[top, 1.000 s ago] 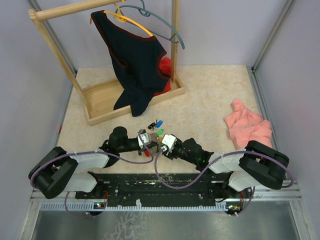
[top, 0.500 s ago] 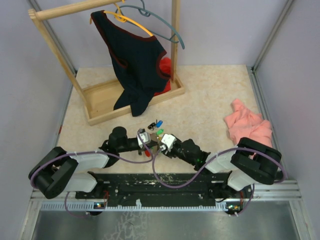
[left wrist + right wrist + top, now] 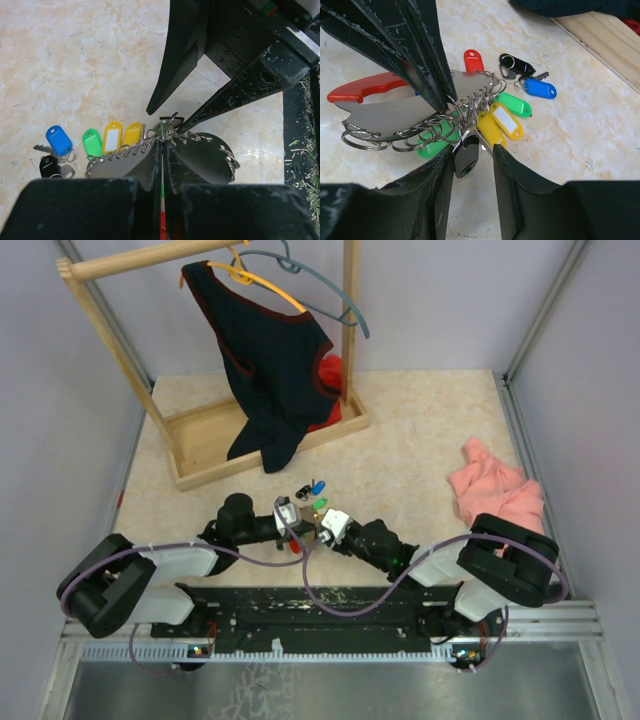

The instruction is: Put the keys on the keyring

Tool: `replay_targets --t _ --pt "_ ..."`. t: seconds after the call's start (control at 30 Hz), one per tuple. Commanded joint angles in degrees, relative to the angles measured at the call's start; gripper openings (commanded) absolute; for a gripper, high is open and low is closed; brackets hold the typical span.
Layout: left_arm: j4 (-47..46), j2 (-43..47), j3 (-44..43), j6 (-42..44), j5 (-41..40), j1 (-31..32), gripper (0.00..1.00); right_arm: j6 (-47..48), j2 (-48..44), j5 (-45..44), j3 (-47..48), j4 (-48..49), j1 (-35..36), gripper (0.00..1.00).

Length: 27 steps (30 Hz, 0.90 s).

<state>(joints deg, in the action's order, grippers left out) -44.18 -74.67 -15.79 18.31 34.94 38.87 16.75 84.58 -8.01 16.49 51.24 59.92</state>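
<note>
The keyring [image 3: 395, 116] is a grey metal plate with a red grip and several wire rings along its edge. My left gripper [image 3: 163, 145] is shut on the keyring [image 3: 202, 156], holding it just above the table. Yellow keys [image 3: 506, 121] and a green key [image 3: 516, 105] lie on the table behind the keyring, and a black key [image 3: 466, 156] is at the rings. My right gripper [image 3: 472, 150] is open around the black key. The key rests against the left finger and stands clear of the right one. Blue [image 3: 540, 88], red [image 3: 473, 61] and black [image 3: 517, 65] keys lie on the table beyond. From above, both grippers [image 3: 310, 527] meet at the near centre.
A wooden clothes rack [image 3: 200, 445] stands at the back left with a dark garment [image 3: 270, 370] on a yellow hanger [image 3: 262, 282] and a grey hanger [image 3: 320, 285]. A pink cloth [image 3: 497, 492] lies at the right. A red cloth [image 3: 330, 373] sits behind the rack post.
The right gripper's jaws have narrowed around the black key and its arm has shifted slightly left. The left gripper and keyring have stayed in place.
</note>
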Motion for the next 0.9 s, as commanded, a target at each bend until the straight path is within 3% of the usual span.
replay_targets --t 0.0,0.57,0.63,0.87 --pt "-3.2 1.2 0.5 -0.9 0.4 -0.2 0.0 0.3 0.4 -0.7 0.5 3.6 0.8 0.37" --pt "-4.8 0.6 0.5 -2.7 0.8 -0.3 0.0 0.3 3.2 -3.3 0.0 11.9 1.2 0.37" --pt "-5.0 0.5 0.5 -2.9 1.0 -0.3 0.0 0.4 3.5 -3.2 0.3 11.9 1.2 0.32" --pt "-6.5 1.0 1.3 -4.4 0.0 -0.7 0.0 0.6 2.8 -3.6 0.2 10.6 1.2 0.02"
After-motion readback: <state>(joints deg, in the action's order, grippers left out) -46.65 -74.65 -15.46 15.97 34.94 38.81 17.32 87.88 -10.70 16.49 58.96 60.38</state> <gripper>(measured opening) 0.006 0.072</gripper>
